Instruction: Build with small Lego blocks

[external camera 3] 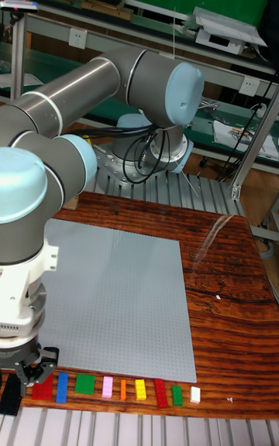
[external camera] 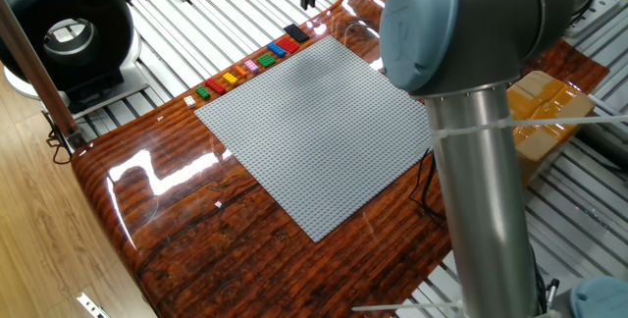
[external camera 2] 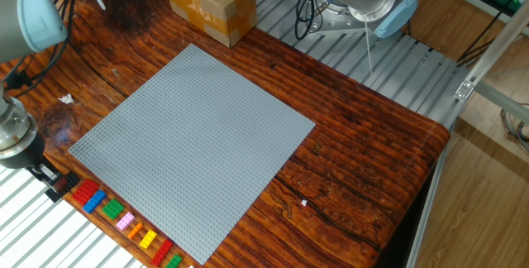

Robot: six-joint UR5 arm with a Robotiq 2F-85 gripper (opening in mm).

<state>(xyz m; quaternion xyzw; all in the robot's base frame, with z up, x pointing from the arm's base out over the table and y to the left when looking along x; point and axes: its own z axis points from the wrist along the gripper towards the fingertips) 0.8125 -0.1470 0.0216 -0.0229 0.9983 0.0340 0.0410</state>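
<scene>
Lego blocks (external camera 3: 116, 389) line the baseplate (external camera 3: 116, 303) edge, jaws (external camera 3: 32, 369) above them.

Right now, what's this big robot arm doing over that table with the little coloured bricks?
The arm is about to build with small Lego blocks. They lie in a row along one edge of the large grey baseplate, on the wooden table, and the plate has nothing built on it yet. The gripper hovers at the end of the row, near the red block and a black piece. Its fingers are not touching or holding anything.
</scene>
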